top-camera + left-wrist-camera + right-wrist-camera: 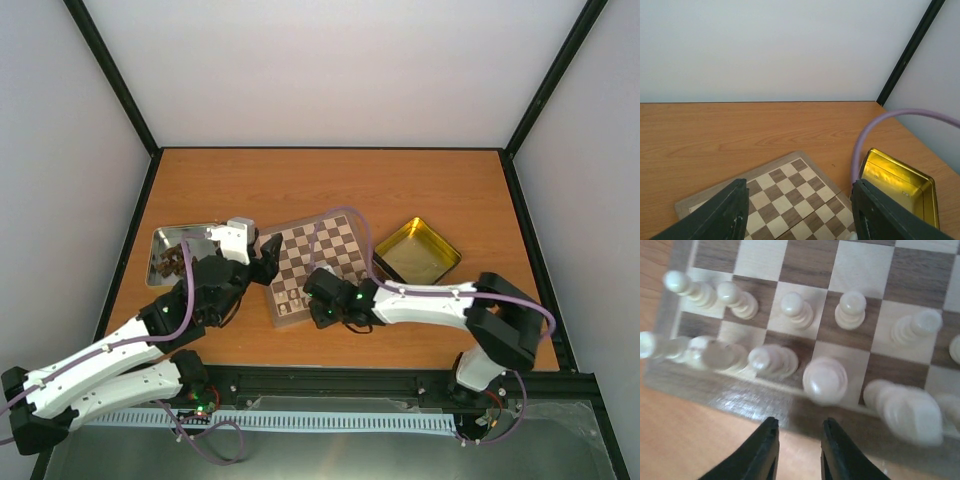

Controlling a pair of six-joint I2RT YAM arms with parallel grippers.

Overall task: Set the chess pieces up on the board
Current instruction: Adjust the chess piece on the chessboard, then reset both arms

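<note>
Handling: chess pieces (825, 380) judged light, rigid, smooth, topple-prone; pinch narrow stem under head | location: two cream rows at near edge of board (340, 245), mid worktop (420, 180) | right end effector (800, 424) slightly parted, empty, over near border | left end effector (800, 185) wide apart, empty

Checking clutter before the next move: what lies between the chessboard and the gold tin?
A purple cable arcs down between the chessboard and the tin, shown clearest in the left wrist view.

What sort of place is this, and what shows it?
Probably a robot lab test cell: white walls in a black frame, left arm and right arm at a wooden table, a chessboard laid out.
</note>
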